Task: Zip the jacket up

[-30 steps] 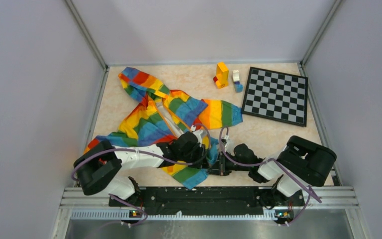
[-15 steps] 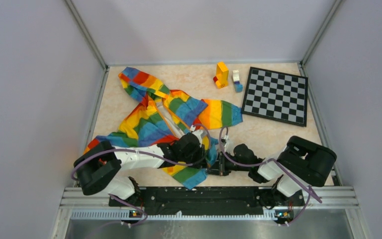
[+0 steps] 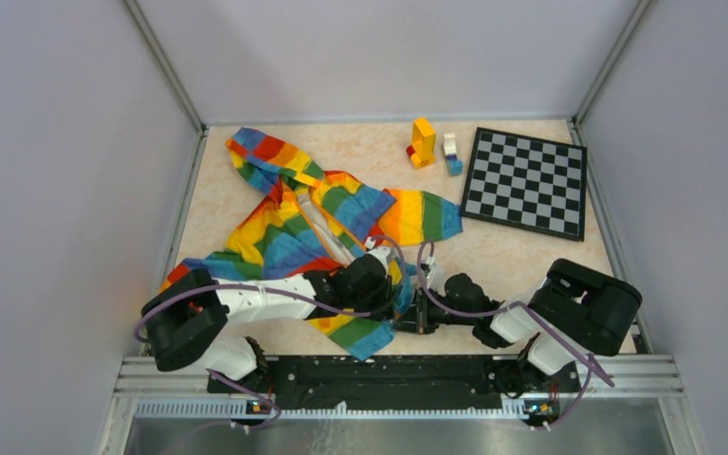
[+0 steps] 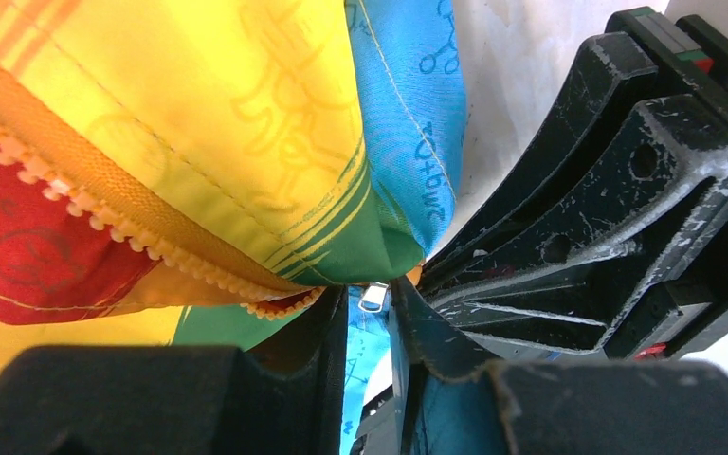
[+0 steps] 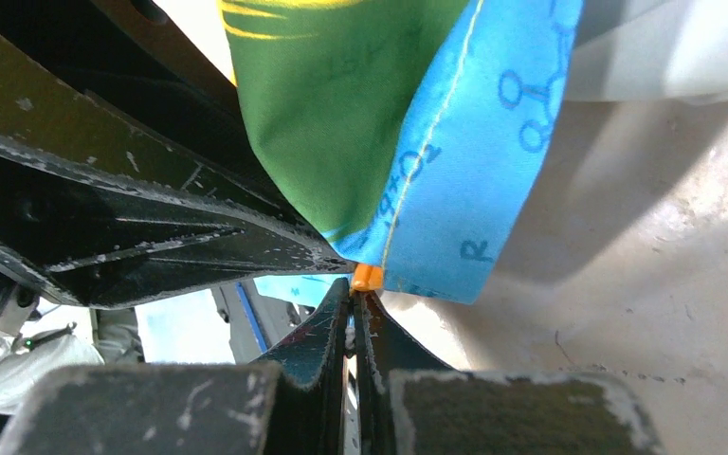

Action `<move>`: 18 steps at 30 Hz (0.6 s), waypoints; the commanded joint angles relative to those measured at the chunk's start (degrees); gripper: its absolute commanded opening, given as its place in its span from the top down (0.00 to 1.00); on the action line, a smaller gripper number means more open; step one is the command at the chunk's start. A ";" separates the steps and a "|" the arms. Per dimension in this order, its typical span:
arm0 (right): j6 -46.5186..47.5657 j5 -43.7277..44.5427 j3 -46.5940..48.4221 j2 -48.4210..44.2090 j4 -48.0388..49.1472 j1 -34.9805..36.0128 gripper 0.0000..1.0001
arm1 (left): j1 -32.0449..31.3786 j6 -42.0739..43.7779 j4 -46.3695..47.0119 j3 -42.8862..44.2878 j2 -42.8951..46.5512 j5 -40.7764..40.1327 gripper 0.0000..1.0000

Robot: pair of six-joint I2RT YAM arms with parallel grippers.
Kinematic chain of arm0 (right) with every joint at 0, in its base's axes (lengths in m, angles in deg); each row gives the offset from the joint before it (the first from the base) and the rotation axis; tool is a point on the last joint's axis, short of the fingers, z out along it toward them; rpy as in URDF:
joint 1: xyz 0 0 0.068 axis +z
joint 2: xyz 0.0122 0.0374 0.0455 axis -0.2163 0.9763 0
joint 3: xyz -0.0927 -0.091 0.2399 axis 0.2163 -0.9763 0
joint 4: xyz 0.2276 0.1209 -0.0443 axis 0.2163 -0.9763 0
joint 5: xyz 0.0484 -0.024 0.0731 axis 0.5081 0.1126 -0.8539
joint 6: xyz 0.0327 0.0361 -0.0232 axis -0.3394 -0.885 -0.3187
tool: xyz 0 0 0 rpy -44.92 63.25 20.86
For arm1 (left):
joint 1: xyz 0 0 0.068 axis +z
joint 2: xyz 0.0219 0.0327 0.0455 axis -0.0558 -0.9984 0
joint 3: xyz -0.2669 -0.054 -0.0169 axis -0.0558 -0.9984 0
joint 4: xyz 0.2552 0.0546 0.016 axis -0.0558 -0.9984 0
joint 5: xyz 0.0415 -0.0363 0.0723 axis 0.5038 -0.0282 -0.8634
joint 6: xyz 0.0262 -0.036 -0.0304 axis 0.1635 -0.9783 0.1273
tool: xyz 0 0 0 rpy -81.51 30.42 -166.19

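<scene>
1. Right gripper: the fingers are closed, pad against pad. They pinch the orange zipper end at the bottom corner of the jacket. Green and blue fabric stands directly beyond the fingertips. Bare table lies to the right of them.

2. Left gripper: the fingers stand a narrow gap apart. A small silver pull tab sits at the mouth of that gap, with blue fabric deeper between the fingers. Whether the tab is clamped cannot be told. The orange zipper teeth run up and to the left from the fingertips, between red and yellow fabric. The right gripper's black body stands just right of the left fingers.

3. The rest of the jacket lies spread on the table beyond both sets of fingers, open at the front.
</scene>
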 commanded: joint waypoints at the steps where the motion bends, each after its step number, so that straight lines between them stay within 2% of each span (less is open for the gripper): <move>1: 1.00 -0.50 2.16 -0.75 2.43 0.65 1.00 | -0.09 1.88 -2.05 2.01 -0.61 -0.58 0.73; 18: -0.73 0.95 2.18 0.38 -0.15 0.67 1.00 | -1.51 7.01 -5.73 7.01 -8.07 5.22 0.62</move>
